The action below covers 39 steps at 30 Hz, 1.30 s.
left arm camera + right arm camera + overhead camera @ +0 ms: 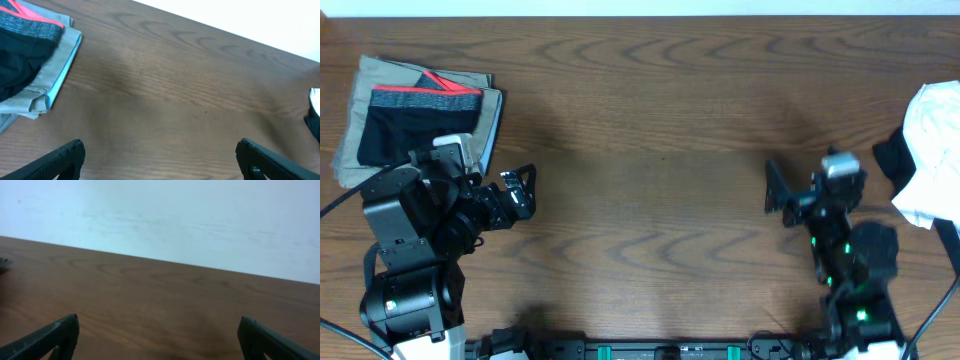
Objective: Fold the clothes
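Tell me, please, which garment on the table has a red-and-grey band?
The black leggings, folded atop the khaki trousers on the left; the trousers and the white garment on the right show no such band.

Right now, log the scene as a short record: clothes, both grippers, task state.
leggings: folded, on top of the trousers, far left corner of the table
trousers: folded, under the leggings
white garment: crumpled, at the right edge
left gripper: open, empty, beside the pile
right gripper: open, empty, over bare table
task state: leggings look already folded
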Motion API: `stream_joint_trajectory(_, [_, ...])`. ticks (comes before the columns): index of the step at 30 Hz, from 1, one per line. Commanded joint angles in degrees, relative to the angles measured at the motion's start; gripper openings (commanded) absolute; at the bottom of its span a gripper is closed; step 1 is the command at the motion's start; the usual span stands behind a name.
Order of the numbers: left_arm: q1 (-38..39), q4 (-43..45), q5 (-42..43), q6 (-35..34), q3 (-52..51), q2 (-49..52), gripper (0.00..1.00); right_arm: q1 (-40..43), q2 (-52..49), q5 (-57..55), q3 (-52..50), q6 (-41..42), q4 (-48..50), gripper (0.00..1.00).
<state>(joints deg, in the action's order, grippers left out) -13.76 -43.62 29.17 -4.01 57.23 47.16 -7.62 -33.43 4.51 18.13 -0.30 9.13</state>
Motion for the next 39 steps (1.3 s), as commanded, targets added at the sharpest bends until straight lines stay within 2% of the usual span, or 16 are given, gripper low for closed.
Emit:
stream_joint_trajectory(1, [0.1, 0.0, -0.3, 0.8, 0.1, 0.0, 0.98, 0.9, 7.0, 1.7, -6.4, -0.8, 2.6, 0.99])
stream_joint_trajectory(7, [0.1, 0.0, -0.3, 0.8, 0.1, 0.0, 0.98, 2.0, 15.4, 2.6, -13.9, -1.2, 4.0, 0.99])
stream_joint_trajectory(12, [0.1, 0.0, -0.3, 0.8, 0.1, 0.0, 0.98, 2.6, 20.0, 5.1, -17.7, -6.3, 4.0, 0.99])
stream_joint_trajectory(23, [0.1, 0.0, -0.3, 0.8, 0.1, 0.0, 0.98, 7.3, 24.3, 8.0, -17.8, -6.6, -0.3, 0.99])
stream_joint_trajectory(31, [0.1, 0.0, -0.2, 0.8, 0.1, 0.0, 0.98, 9.4, 32.2, 8.0, -17.8, -6.5, -12.5, 0.99])
stream_joint_trajectory(39, [0.1, 0.0, -0.3, 0.8, 0.1, 0.0, 0.98, 12.3, 33.1, 4.7, -17.8, -6.4, -12.5, 0.99])
